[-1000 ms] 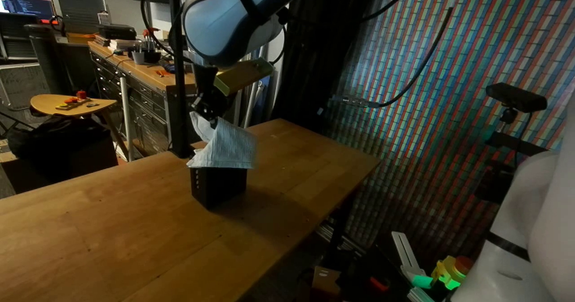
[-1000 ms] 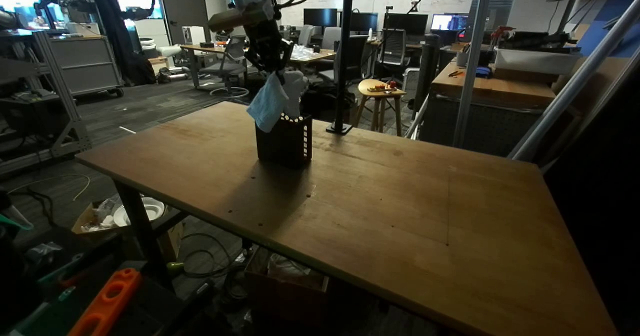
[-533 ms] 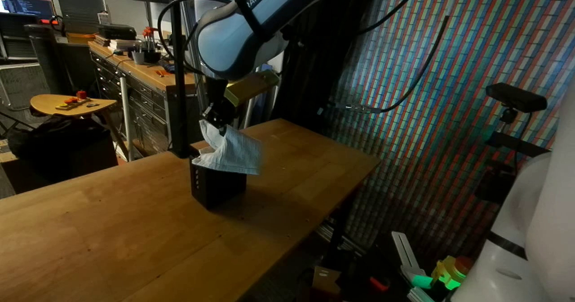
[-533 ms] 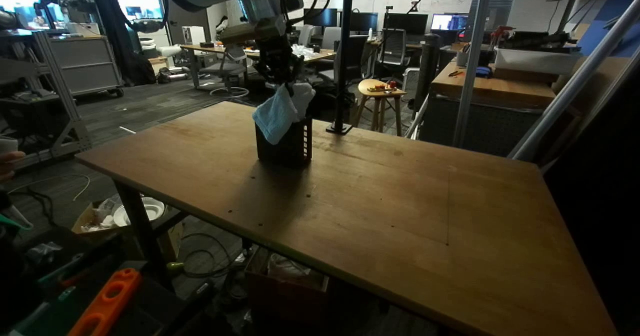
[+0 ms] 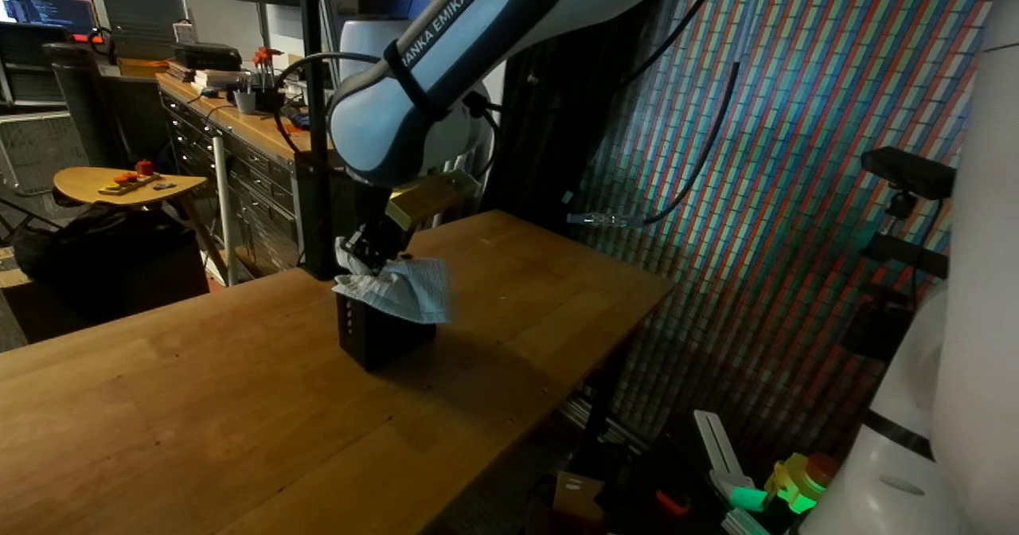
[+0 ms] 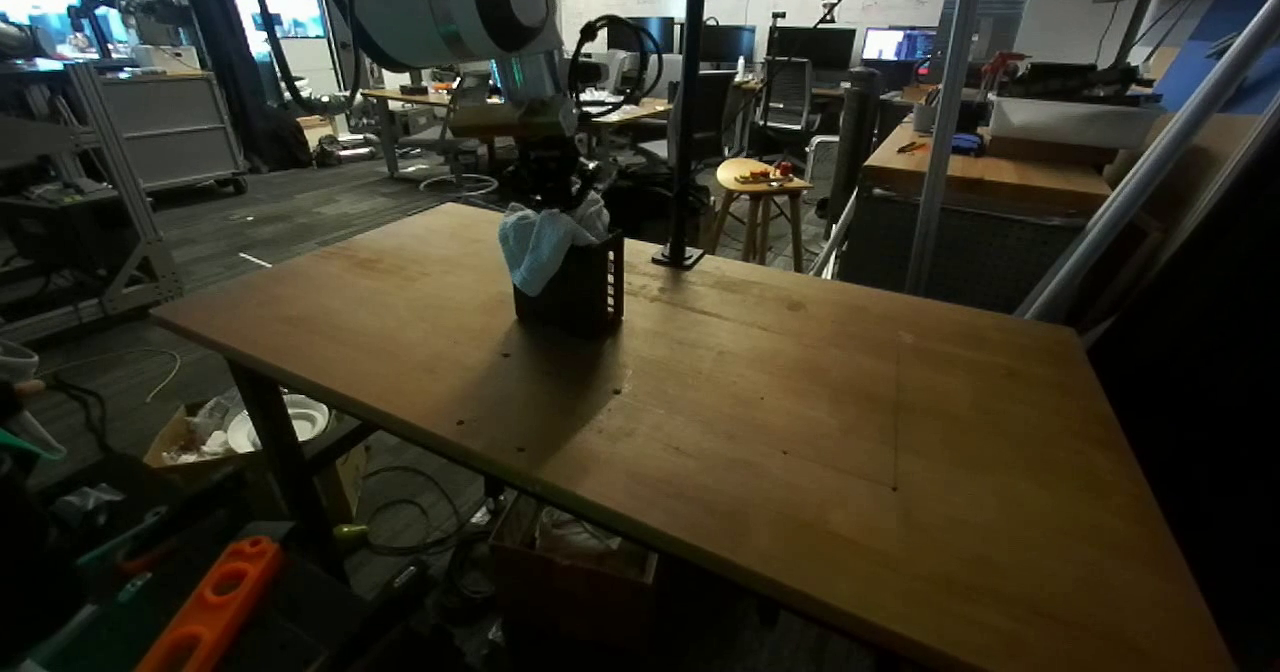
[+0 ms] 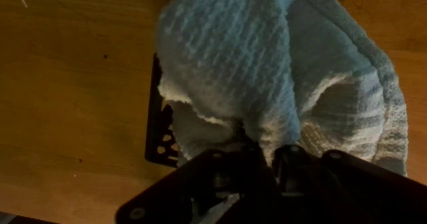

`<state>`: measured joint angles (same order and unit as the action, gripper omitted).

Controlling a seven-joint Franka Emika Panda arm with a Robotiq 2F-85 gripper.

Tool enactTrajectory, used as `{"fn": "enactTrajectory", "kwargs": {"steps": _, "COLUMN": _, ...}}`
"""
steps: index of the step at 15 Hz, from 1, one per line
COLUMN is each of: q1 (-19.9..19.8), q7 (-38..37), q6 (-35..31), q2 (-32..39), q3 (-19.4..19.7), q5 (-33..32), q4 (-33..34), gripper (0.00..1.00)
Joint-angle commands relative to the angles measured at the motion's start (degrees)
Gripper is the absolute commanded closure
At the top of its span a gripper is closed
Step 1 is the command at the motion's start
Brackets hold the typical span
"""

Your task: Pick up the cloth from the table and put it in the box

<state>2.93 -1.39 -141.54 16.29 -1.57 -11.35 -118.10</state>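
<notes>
Pale blue-grey cloth (image 7: 230, 57) is pinched between the dark fingers of my gripper (image 7: 267, 152), its folds spreading out in front of them. In an exterior view the cloth (image 5: 418, 290) drapes over the top of the black box (image 5: 386, 340), and one flap sticks out past the side. Another exterior view has the cloth (image 6: 538, 247) hanging down the outside of the box (image 6: 585, 292), with my gripper (image 6: 562, 190) right above the opening. The wrist view shows only a perforated edge of the box (image 7: 154, 117) at the cloth's left; the rest is covered.
The box stands on a wooden table (image 5: 199, 408). Close behind it, a black upright pole (image 6: 690, 122) rises from a base plate at the table's edge. A camera on a mount (image 5: 907, 173) and a workbench (image 5: 263, 129) stand off the table.
My gripper has come down toward the box with the cloth still in it. The cloth has sunk lower and bunches up more over the box's top. The box has stayed in place.
</notes>
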Motion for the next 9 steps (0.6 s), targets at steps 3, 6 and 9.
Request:
{"fn": "enactTrajectory", "kwargs": {"steps": 3, "q1": -1.2, "q7": 6.8, "q6": -2.2, "q2": 4.6, "q3": -2.6, "q5": 9.0, "q4": 1.4, "gripper": 0.97}}
{"fn": "enactTrajectory", "kwargs": {"steps": 6, "q1": -1.6, "q7": 9.5, "q6": -2.4, "q2": 6.0, "q3": -4.2, "q5": 13.6, "q4": 1.3, "gripper": 0.97}}
{"fn": "enactTrajectory", "kwargs": {"steps": 9, "q1": -2.0, "q7": 11.7, "q6": -2.4, "q2": 7.0, "q3": -5.9, "q5": 17.5, "q4": 0.9, "gripper": 0.97}}
